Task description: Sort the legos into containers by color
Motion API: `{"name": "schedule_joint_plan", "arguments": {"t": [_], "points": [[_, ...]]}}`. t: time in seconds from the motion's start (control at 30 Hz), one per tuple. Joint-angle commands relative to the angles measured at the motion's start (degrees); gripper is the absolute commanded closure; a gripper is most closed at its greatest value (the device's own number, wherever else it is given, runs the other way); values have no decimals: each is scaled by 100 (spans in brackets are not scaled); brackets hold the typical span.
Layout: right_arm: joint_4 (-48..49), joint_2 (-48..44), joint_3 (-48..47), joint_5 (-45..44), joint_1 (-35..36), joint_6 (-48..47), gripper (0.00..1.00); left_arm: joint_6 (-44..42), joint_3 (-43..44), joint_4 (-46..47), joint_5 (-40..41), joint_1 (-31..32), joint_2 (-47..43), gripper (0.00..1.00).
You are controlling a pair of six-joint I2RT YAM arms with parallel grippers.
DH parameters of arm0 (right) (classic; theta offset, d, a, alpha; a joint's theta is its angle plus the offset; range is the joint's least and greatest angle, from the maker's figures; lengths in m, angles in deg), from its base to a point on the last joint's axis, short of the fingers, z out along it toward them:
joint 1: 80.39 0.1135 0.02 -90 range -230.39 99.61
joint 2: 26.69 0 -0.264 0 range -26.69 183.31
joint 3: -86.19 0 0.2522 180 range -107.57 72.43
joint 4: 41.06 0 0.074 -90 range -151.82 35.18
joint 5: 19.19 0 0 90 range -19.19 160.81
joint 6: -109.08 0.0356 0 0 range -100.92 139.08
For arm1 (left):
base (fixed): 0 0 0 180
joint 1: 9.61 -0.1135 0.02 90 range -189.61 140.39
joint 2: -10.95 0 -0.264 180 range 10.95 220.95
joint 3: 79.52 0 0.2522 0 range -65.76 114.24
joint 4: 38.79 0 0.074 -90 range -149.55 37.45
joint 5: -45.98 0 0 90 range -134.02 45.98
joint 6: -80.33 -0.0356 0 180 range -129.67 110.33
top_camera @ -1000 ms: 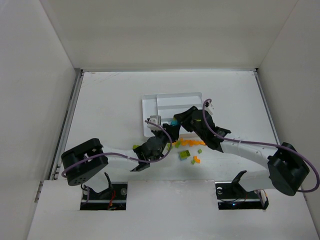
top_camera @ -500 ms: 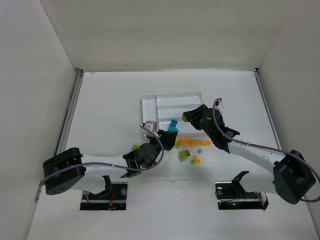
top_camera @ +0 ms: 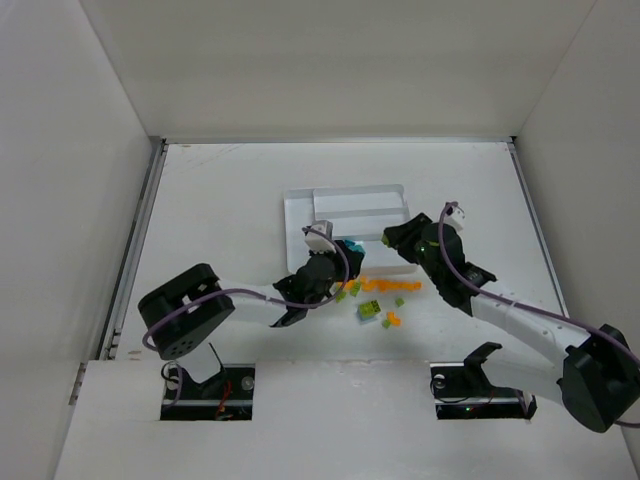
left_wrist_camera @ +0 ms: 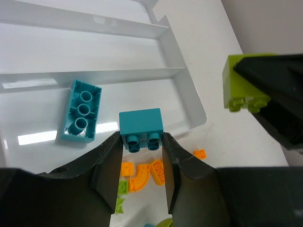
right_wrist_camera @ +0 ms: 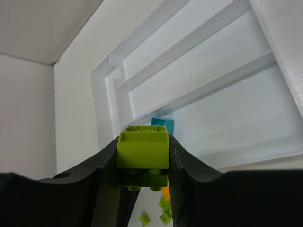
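A: Status?

B: Both arms are at the place step, each loaded. The left gripper [left_wrist_camera: 141, 150] is clamped on a teal brick [left_wrist_camera: 140, 126] and hangs over the near long section of the tray [left_wrist_camera: 188, 97], left of its middle. A second teal brick [left_wrist_camera: 81, 111] lies in that same section, underside up.

A: Right side?

B: The right gripper [right_wrist_camera: 143, 163] pinches a lime brick [right_wrist_camera: 143, 147] near the tray's near right corner. Can't tell if it's over a section yet.

A: Next move?

B: Left, I'd say just part the jaws, since the section matches. Going a bit lower first would limit bounce. Right needs to carry the lime past the teal section to one of the other long sections. Both look bare in the right wrist view. The arms sit close together, so I'd sequence them: left drops and clears, then right goes in.

A: What's left?

B: Orange pieces [top_camera: 385, 286] and lime bits [top_camera: 369, 309] are loose on the table [top_camera: 220, 200], just in front of the tray. Early in the sort, by my read.
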Motion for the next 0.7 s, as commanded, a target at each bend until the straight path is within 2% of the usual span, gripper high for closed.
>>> {"name": "schedule_joint_plan", "arguments": {"t": [0.0, 0.07, 0.17, 0.33, 0.67], "points": [[-46, -126, 111, -114, -3, -327, 80, 412, 466, 141, -688, -220, 285, 82], [-28, -144, 155, -88, -3, -397, 80, 509, 580, 132, -855, -309, 453, 77], [16, -161, 216, -35, -3, -503, 80, 580, 633, 123, -979, -423, 515, 64], [261, -161, 217, 535, -30, -582, 80, 676, 467, 79, -1119, -441, 130, 43], [876, -100, 208, 1590, -232, -222, 78, 1090, -324, 219, -1295, -107, -1171, 42]]}}
